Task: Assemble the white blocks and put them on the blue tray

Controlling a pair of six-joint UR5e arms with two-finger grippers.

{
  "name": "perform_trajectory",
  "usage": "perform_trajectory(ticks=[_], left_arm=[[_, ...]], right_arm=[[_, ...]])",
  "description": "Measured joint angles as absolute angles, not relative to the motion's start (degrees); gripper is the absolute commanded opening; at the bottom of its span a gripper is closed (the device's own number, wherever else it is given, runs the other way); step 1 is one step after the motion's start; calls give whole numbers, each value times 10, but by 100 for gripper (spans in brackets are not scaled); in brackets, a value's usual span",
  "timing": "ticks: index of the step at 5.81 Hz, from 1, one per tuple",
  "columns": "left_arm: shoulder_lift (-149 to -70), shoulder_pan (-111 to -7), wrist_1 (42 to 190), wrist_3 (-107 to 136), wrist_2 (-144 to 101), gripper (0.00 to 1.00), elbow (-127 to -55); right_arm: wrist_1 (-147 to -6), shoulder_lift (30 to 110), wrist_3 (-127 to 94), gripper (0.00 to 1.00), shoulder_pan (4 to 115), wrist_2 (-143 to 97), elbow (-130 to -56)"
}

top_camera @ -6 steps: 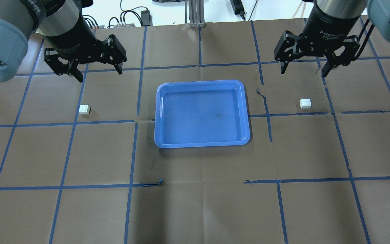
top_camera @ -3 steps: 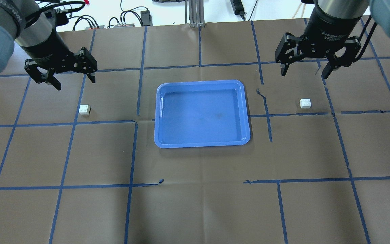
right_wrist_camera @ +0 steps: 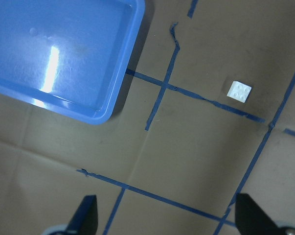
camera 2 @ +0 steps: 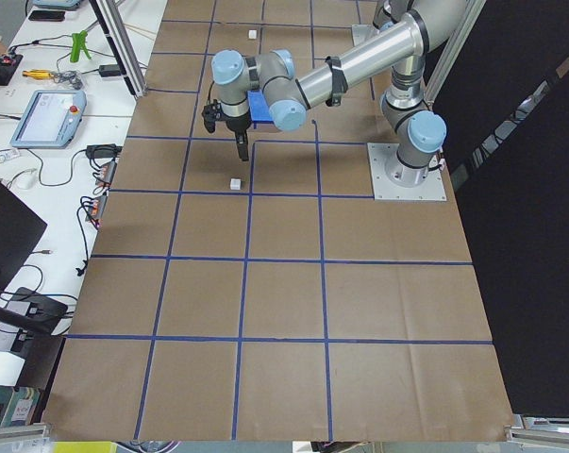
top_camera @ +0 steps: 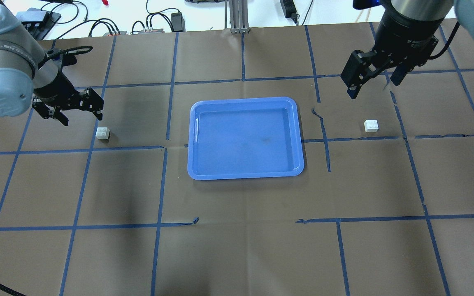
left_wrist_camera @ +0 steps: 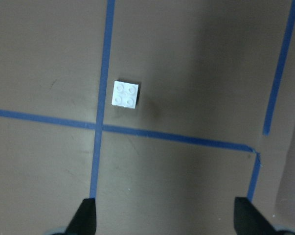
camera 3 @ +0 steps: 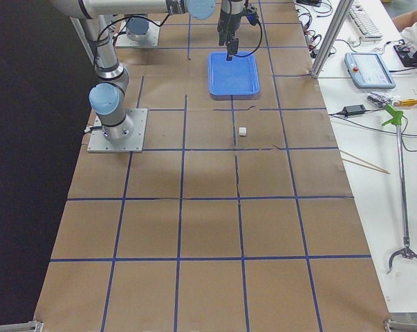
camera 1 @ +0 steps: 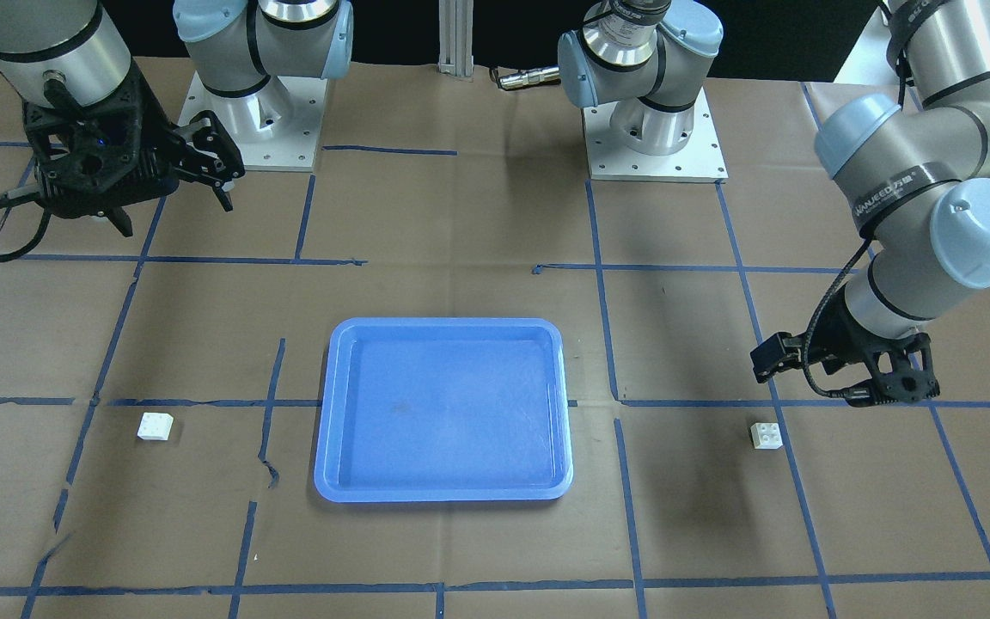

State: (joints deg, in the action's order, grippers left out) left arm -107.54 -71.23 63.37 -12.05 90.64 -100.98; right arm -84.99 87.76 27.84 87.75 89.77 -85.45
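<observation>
- Hovering left gripper (top_camera: 81,119), jaws wide, beside one white brick (top_camera: 103,132) at the tray's (top_camera: 245,139) nine o'clock.
- At three o'clock, second brick (top_camera: 371,125); right gripper (top_camera: 372,88) near it, jaws wide.

Brown table (top_camera: 241,255): blue tray (top_camera: 245,135) between left white block (top_camera: 102,132), right white block (top_camera: 371,125).

Overhead and front views opposed, sharing the blue tray (top_camera: 245,137) — end cameras distant, wrist cameras close

blue tray (top_camera: 191,139): glossy smooth plastic | white blocks (top_camera: 103,132): matt plastic | table cover (top_camera: 241,246): matt brown paper
</observation>
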Motion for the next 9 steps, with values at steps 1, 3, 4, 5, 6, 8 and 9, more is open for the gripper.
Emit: perform_trajectory(ticks=[1,3,4,5,6,8,9], left_arm=[[-1114,-704,560,-134,907,99,-1036],[-1156,-700,467,-140,906,95,-1068],[-1164,-700,446,-141,902,87,-1068],[-1170,-700,432,-143,899,46,-1067],[-1173,-700,427,-154,898,29,-1066],[-1172,-700,425,-176,897,17,-1066],[-1169,-701,425,-180,897,17,-1065]], right_arm=[[-864,875,422,100,855,898,-856],[-887,859,728,100,770,897,-856],[-928,840,849,100,750,897,-856],[-985,815,949,100,743,894,-857],[-1016,790,1003,100,742,874,-858],[-1025,760,1027,100,726,810,-877],[-1033,756,1047,100,699,762,-914]])
